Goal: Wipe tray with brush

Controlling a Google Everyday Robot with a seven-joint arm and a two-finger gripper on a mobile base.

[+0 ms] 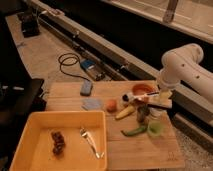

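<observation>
My gripper (161,99), jaws wide, hovers mid-right by the brush (143,95), which lies left-right, head leftward; the tray (30,131) holds a fork (90,143).

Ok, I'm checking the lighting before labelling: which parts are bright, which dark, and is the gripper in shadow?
Camera view: warm light falls on the tray and the wooden board; the ground behind them is dim and the far left nearly black. Camera view: the white arm is brightly lit, while the gripper, low over the board's right end by the brush, looks pale and lit too.
</observation>
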